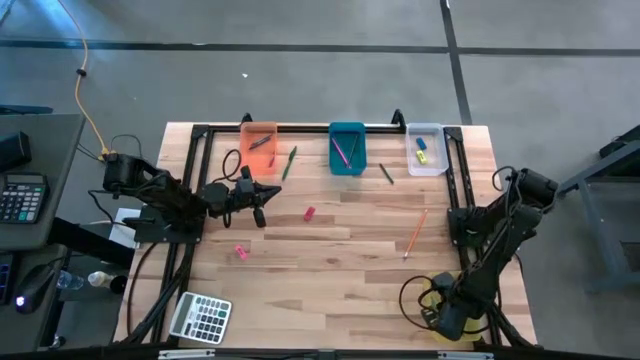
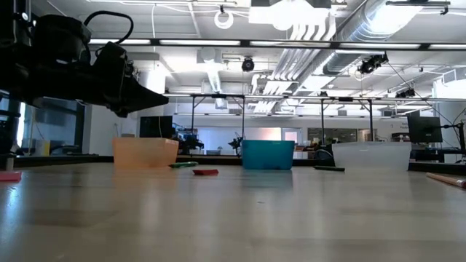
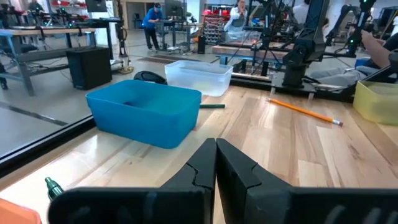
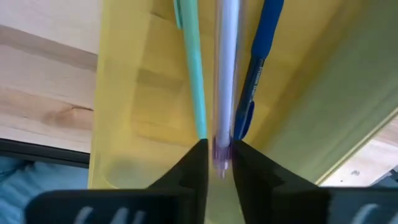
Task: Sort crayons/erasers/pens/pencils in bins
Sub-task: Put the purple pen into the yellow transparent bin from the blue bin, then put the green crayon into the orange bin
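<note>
Wooden tabletop (image 1: pixel 340 270), open workshop behind, and the action is at the near right corner. The right claw (image 4: pixel 217 157) is down in the yellow bin (image 4: pixel 124 93), clamped on the tip of a lilac pen (image 4: pixel 226 62). That pen runs lengthwise between a teal pen (image 4: pixel 189 68) and a blue pen (image 4: pixel 258 68) already lying inside.

To finish this well, I'd keep the pen parallel to its neighbours. Lower it until it rests on the bin floor, spread the fingers only a little, then lift straight up so nothing gets dragged out.

The left claw (image 1: pixel 262 198) is pressed together, holding nothing, above the tabletop's left side near the orange bin (image 1: pixel 259 143).

- **Bins:** four. The orange one, the teal bin (image 1: pixel 347 148) and the clear bin (image 1: pixel 425 150) line the far edge, and the yellow one sits at the near right corner.
- **Pens:** three, all in yellow.
- **Loose pencils:** three, namely a green pencil (image 1: pixel 289 163), a darker green pencil (image 1: pixel 386 174) and an orange pencil (image 1: pixel 415 233).
- **Loose erasers:** two, a pinkish-red eraser (image 1: pixel 310 213) and a pink eraser (image 1: pixel 241 252).
- **Erasers in the clear bin:** two, a yellow eraser (image 1: pixel 421 143) and a blue eraser (image 1: pixel 422 157).
- **Orange and teal bins:** each holds sticks, but I can't count them.
- **Calculator:** one calculator (image 1: pixel 200 318) sits at the near left corner.
</note>
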